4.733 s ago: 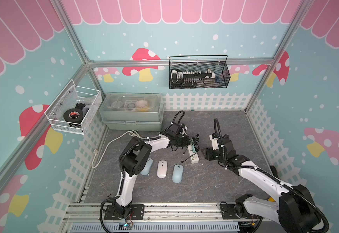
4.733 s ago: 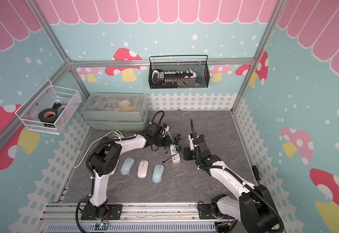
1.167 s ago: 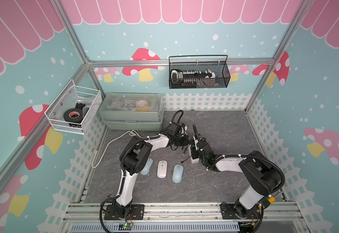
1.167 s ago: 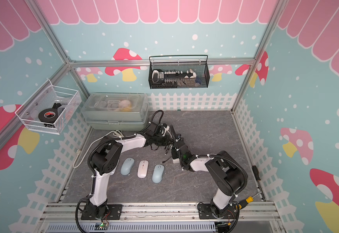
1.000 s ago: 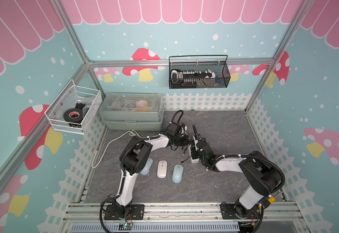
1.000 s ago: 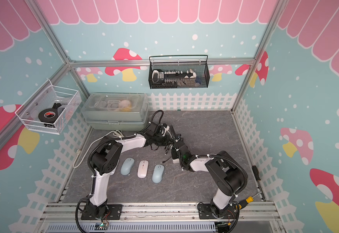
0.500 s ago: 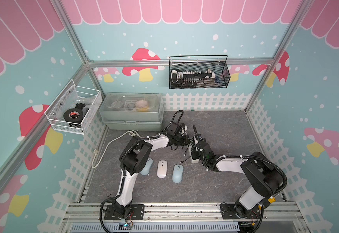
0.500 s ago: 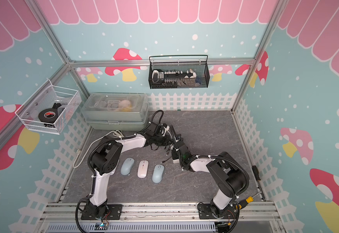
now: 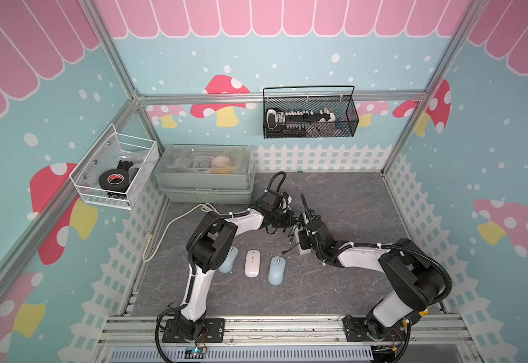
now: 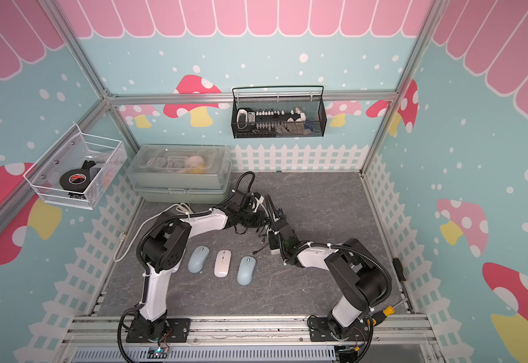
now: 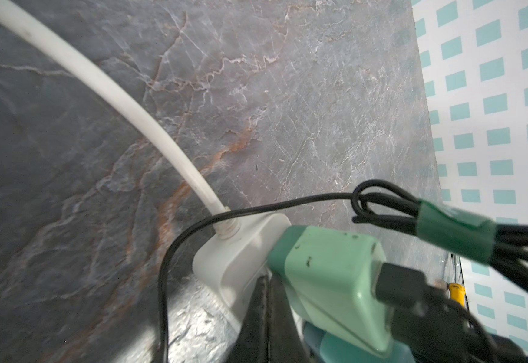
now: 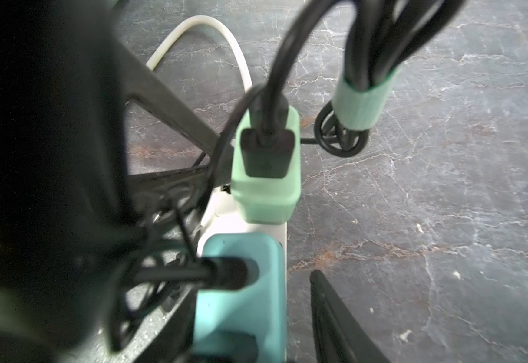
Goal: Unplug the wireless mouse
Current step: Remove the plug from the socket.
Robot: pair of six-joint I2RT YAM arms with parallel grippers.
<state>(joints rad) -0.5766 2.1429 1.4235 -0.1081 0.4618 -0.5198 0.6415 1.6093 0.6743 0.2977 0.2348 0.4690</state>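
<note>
**Right gripper astride the teal adapter, left gripper shut at the cord end**

On the grey table (image 9: 350,204), the white power strip (image 9: 304,250) lies under both tools. The right gripper (image 9: 304,235) stands over the strip's near end and the left gripper (image 9: 291,218) over its far end, where the white cord (image 11: 115,91) enters.

Four mice lie in a row on the robot's side of both grippers, well apart from them. They are one partly hidden by the left arm, a pale blue mouse (image 10: 198,254), a white mouse (image 10: 222,258) and a second pale blue mouse (image 10: 246,265).

In the right wrist view the teal adapter (image 12: 240,308) sits between the right gripper's fingers. The jaws are parted, and one finger (image 12: 328,308) stands clear of the adapter with bare table between. The green adapter (image 12: 266,195) is plugged in just beyond it.

The left gripper's fingertips (image 11: 264,298) are pressed together against the strip's edge, right beside the green adapter. I cannot tell whether they pinch anything.

A taped cable bundle (image 12: 363,97) hangs just past the green adapter.
</note>
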